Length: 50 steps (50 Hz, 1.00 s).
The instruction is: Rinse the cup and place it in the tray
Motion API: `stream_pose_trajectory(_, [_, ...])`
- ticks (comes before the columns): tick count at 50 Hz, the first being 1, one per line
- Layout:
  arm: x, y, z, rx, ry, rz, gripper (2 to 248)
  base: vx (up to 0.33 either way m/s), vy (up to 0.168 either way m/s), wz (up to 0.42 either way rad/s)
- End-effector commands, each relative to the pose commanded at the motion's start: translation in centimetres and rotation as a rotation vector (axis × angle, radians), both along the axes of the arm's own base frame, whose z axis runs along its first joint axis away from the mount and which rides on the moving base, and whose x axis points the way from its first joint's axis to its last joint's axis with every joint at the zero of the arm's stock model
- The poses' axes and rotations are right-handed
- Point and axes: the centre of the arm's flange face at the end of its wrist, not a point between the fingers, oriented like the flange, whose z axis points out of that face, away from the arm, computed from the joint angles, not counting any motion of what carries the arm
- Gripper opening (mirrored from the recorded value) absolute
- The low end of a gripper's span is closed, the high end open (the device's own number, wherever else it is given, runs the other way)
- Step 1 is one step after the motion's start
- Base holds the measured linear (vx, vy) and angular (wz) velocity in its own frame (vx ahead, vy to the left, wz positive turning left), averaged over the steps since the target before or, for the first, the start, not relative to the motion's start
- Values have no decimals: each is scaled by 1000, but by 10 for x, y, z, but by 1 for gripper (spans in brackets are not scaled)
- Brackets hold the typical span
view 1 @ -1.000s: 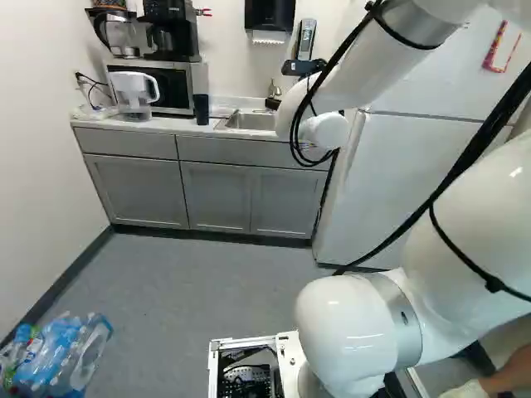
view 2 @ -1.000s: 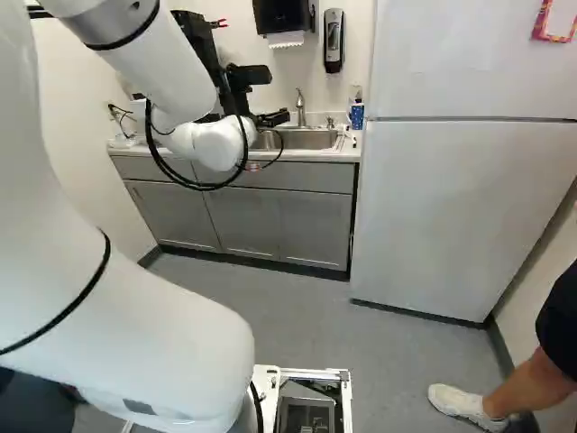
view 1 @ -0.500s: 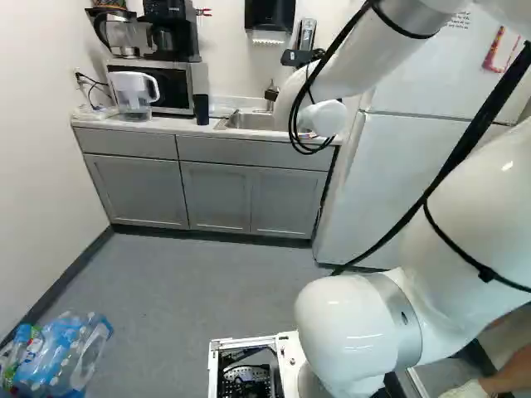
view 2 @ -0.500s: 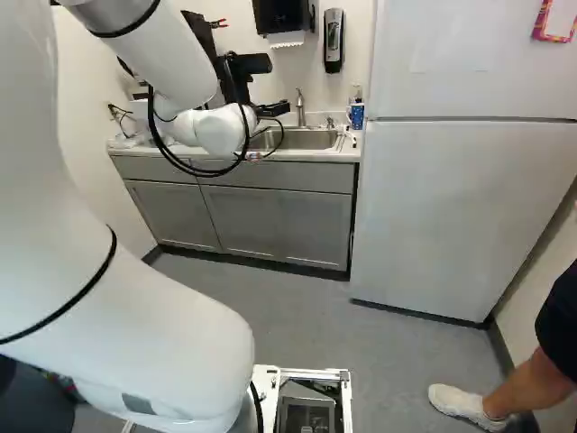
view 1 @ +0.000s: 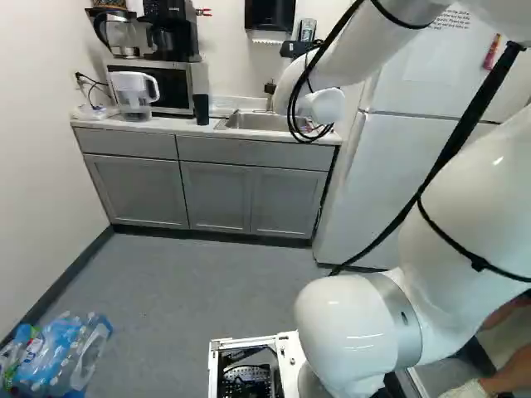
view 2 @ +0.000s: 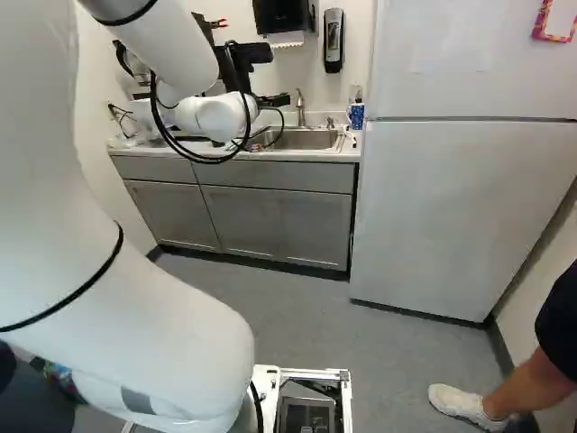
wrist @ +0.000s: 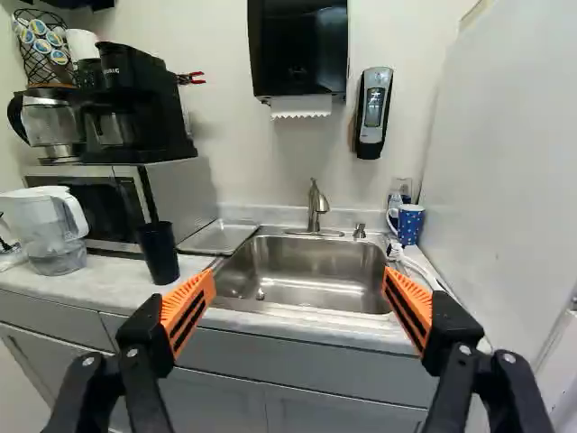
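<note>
Pale wall (wrist: 243, 153) and light counter (wrist: 90, 278) ahead of the pincer (view 2: 273, 100), with grey cabinets (view 2: 284, 221) below the counter. In the wrist view, pincer (wrist: 299, 284) spread wide, fingers well apart, orange pads (wrist: 187, 311) facing each other and touching nothing. Ahead of the gap between them, a steel sink (wrist: 311, 271) set into the counter, with a faucet (wrist: 316, 212) standing at the back edge.

Ahead of the left finger and left of the sink, a flat metallic tray (wrist: 218, 236), lying on the counter just beside the rim. Beyond the left finger, farther left than the tray, a dark cup (wrist: 159, 253), upright near the microwave (wrist: 185, 194). Ahead of the right finger and right of the sink, a blue mug (wrist: 408, 225) with white spots, close to the fridge (wrist: 505, 180). Hard to tell which of the two is meant for rinsing; both outside the grip, both on the counter.

Farther out past the left finger, a clear pitcher (wrist: 54, 239) with a white top and handle, and a black coffee maker (wrist: 135, 99) on top of the microwave. Higher than the sink, straight ahead, a black towel dispenser (wrist: 297, 45) with paper hanging out; to its right, a soap dispenser (wrist: 372, 113).
</note>
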Motion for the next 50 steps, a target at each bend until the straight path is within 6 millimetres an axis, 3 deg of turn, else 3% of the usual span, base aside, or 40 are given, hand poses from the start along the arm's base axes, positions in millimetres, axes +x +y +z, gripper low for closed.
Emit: stream_pose_trajectory(50, [37, 0, 40, 0, 64, 0, 247, 0, 0, 0])
